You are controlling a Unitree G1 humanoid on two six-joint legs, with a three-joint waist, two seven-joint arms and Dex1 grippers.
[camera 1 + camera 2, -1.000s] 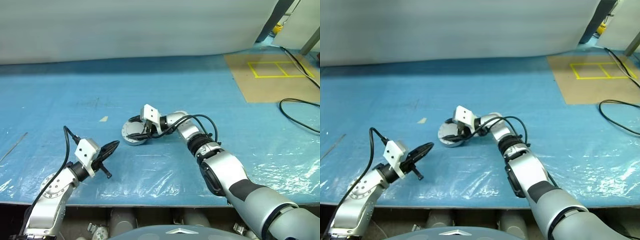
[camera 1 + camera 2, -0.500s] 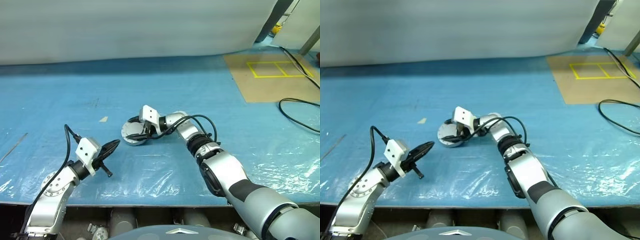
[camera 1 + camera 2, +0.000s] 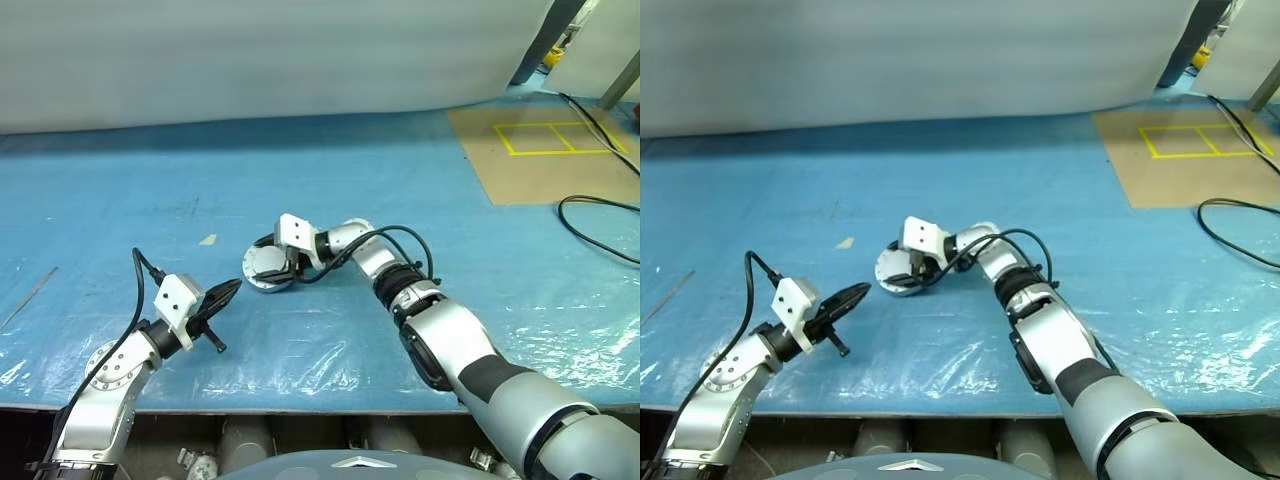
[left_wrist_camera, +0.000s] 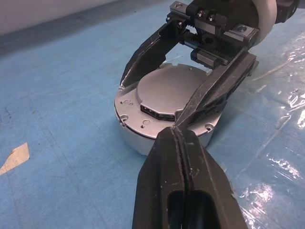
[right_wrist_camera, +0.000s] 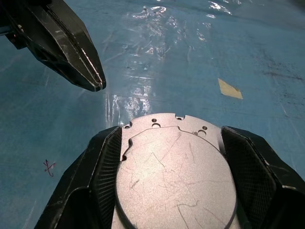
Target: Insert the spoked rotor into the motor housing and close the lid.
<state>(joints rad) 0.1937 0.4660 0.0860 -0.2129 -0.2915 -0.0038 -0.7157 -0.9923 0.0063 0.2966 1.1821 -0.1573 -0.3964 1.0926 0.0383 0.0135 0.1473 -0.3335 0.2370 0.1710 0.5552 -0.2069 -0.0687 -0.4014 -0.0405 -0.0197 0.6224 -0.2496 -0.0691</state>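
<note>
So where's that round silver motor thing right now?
The motor housing sits mid-table on the blue sheet, between the right pincer's fingers, with the shut left pincer just to its left.

Looks like a robotics lab or workshop test area. Wide surface (image 3: 420,180) wrapped in blue plastic sheeting, with a pale sheet (image 3: 250,55) hung behind. Beyond that, brown floor matting (image 3: 560,170) marked with yellow tape squares (image 3: 560,138) and loose black cables (image 3: 600,215).

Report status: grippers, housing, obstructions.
Right gripper straddles the motor housing, fingers on both sides. Left gripper shut, empty, just short of it. Nothing in the way.
</note>
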